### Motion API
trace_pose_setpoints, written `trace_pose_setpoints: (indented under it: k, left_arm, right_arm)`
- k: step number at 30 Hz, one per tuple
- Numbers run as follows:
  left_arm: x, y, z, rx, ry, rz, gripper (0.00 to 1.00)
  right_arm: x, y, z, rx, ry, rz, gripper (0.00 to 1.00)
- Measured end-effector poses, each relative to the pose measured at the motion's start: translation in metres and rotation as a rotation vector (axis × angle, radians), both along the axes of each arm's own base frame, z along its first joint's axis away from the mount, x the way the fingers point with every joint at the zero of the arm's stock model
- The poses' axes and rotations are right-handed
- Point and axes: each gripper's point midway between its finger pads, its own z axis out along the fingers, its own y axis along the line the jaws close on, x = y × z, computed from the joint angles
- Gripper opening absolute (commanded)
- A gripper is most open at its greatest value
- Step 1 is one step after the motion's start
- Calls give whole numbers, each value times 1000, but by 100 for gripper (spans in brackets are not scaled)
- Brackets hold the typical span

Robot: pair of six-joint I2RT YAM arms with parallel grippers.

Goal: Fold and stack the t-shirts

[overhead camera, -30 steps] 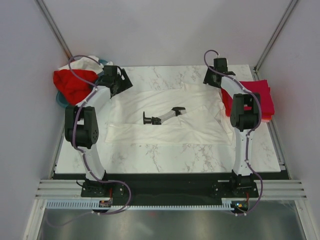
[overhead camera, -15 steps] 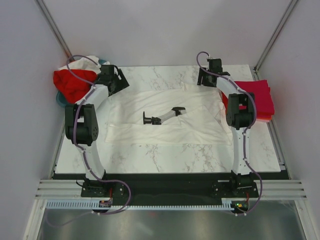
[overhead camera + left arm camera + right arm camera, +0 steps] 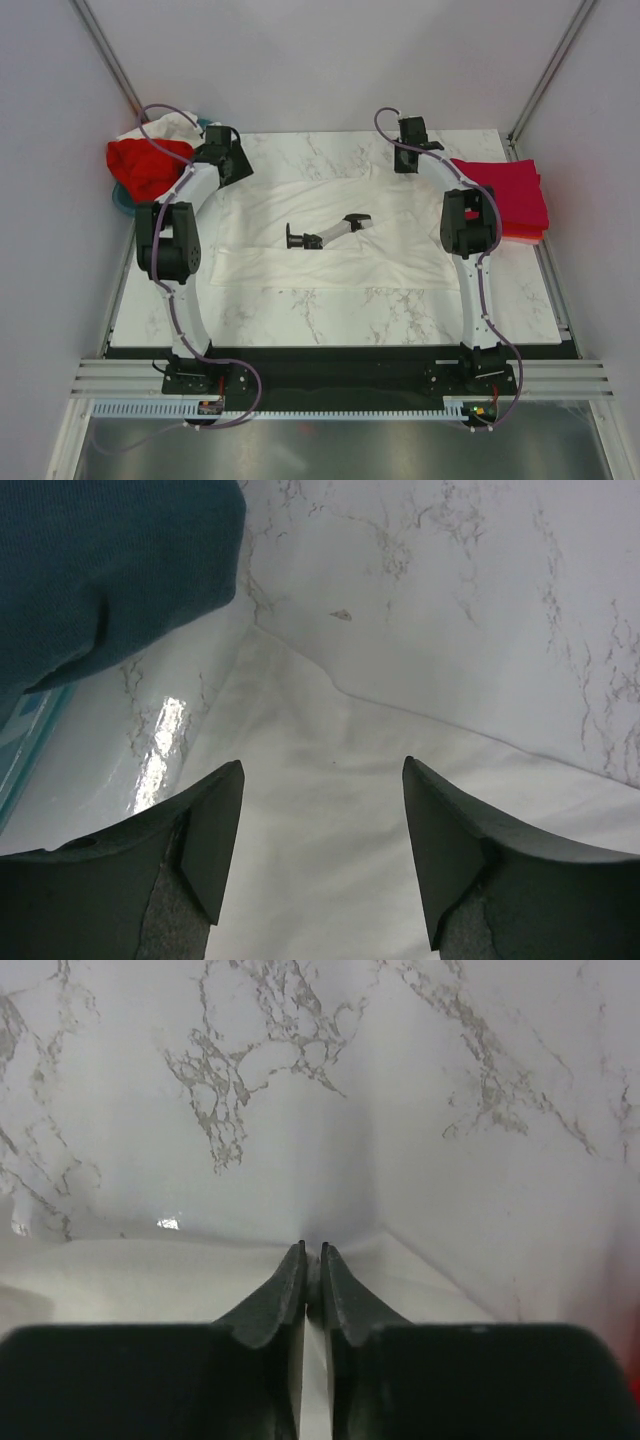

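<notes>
Gripping for the first fold, the right hand (image 3: 312,1260) pinched the one-o'clock edge of the white t-shirt (image 3: 330,225); the left hand (image 3: 320,850) gaped over its eleven-o'clock corner and should close next.

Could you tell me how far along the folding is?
Done: pink shirts stacked at right. In hand: white shirt lies flat, right gripper pinching its far edge, left gripper open over its corner. Left: folding it, plus the red shirt in the basket.
</notes>
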Motion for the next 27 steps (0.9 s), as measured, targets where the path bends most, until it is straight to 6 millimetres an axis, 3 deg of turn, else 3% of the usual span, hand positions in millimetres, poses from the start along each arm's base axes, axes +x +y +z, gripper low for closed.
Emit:
trace_pose_setpoints:
  k: [2,9,17,22,27]
  left_arm:
    - [1,3,-5,19,18,8,67]
    - [8,13,-24,69,70,40,60]
    - [32,18,-40,99,81,68,52]
    - [51,17,-39,99,69,69,52]
    - [57,14,-39,90,84,56,53]
  right_arm:
    - [0,-1,0,-2,0,-8,0]
    - [2,-7,-1,5,-15,-25,0]
    - [4,-13,-1,39,-35,-41,0]
    - [4,-16,-1,71,-42,-47,0]
    - [3,-18,0,99,-46,-47,0]
